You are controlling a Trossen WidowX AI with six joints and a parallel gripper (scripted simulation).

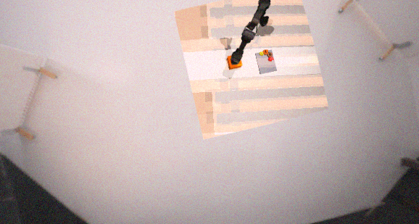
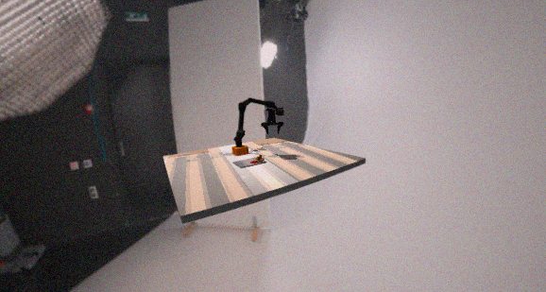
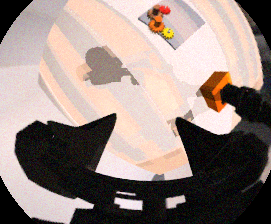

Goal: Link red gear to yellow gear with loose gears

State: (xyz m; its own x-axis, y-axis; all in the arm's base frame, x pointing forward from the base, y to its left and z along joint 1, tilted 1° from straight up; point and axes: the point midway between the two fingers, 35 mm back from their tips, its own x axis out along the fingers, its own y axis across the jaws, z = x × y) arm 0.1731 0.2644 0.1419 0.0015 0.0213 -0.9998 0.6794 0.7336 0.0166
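The grey board (image 1: 267, 66) (image 2: 243, 163) (image 3: 188, 24) lies on the table. On it, the red gear (image 1: 269, 59) (image 3: 164, 10), a brown gear (image 1: 270, 54) (image 3: 153, 13), an orange gear (image 1: 265, 51) (image 3: 156, 25) and the yellow gear (image 1: 261, 54) (image 3: 168, 35) form a close curved row near one edge. Whether their teeth mesh and all sit flat is too small to tell. Pegs cannot be made out. No loose gear can be made out off the board. My gripper (image 2: 272, 131) (image 3: 147, 117) is wide open and empty, high above the table and away from the board.
The arm's orange base (image 1: 230, 63) (image 2: 240, 150) (image 3: 216, 82) stands on the striped table (image 1: 208, 114) (image 2: 222, 211) beside the board. Dark shadows of the arm fall on the table.
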